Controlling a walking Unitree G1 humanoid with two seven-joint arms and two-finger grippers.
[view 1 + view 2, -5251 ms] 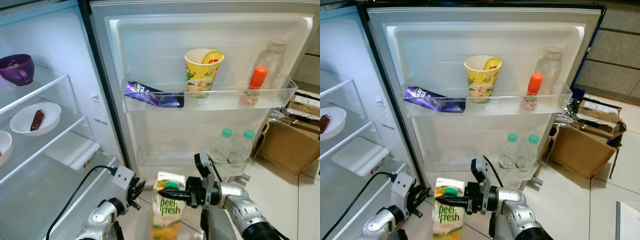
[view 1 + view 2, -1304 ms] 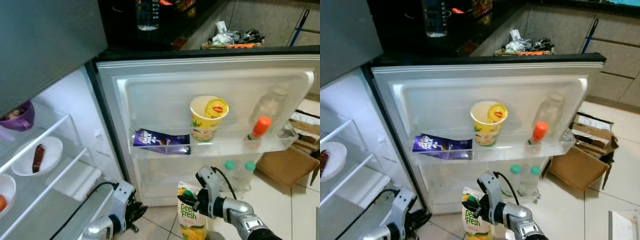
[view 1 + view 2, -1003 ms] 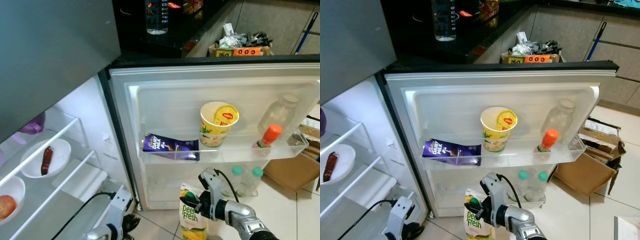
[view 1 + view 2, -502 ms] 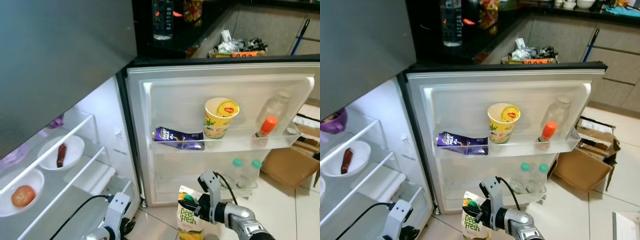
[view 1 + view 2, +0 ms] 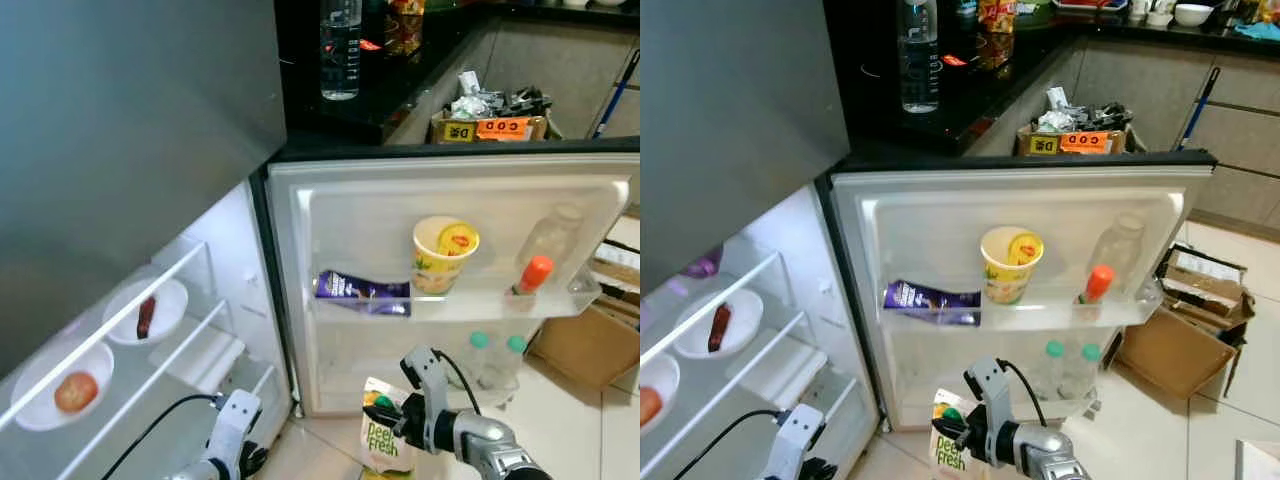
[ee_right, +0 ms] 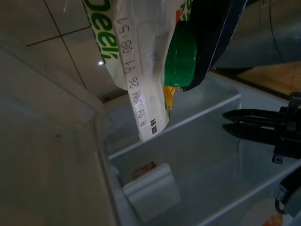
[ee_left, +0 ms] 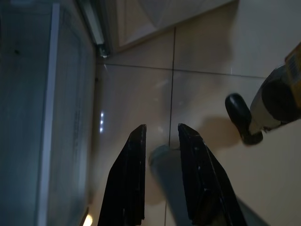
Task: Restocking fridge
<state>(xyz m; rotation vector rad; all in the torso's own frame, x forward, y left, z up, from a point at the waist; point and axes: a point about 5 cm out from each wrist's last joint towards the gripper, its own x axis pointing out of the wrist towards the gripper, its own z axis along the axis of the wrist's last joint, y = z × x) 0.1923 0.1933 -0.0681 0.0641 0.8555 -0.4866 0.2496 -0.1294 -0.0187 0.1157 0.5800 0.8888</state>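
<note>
A "peel fresh" juice carton [image 5: 381, 443] with a green cap hangs low in front of the open fridge door [image 5: 350, 215]. My right gripper [image 5: 382, 413] is shut on the carton's top at the cap, as the right wrist view shows around the carton [image 6: 136, 70]. My left gripper [image 7: 160, 128] hangs idle low at the left over the tiled floor, by the fridge's bottom edge. Its fingers [image 7: 134, 165] lie close together with nothing between them.
The door shelf [image 5: 450, 305] holds a purple chocolate bar [image 5: 362, 292], a yellow noodle cup [image 5: 441, 255], an orange-capped bottle [image 5: 531, 278] and a clear bottle [image 5: 550, 235]. Two green-capped bottles [image 5: 495, 360] stand below. Bowls [image 5: 146, 312] rest on the inner shelves. A cardboard box [image 5: 590, 345] lies at the right.
The camera has risen and pulled back, so the freezer door and the counter behind now show. The carton stays in my right gripper, low before the door. The left arm still hangs idle.
</note>
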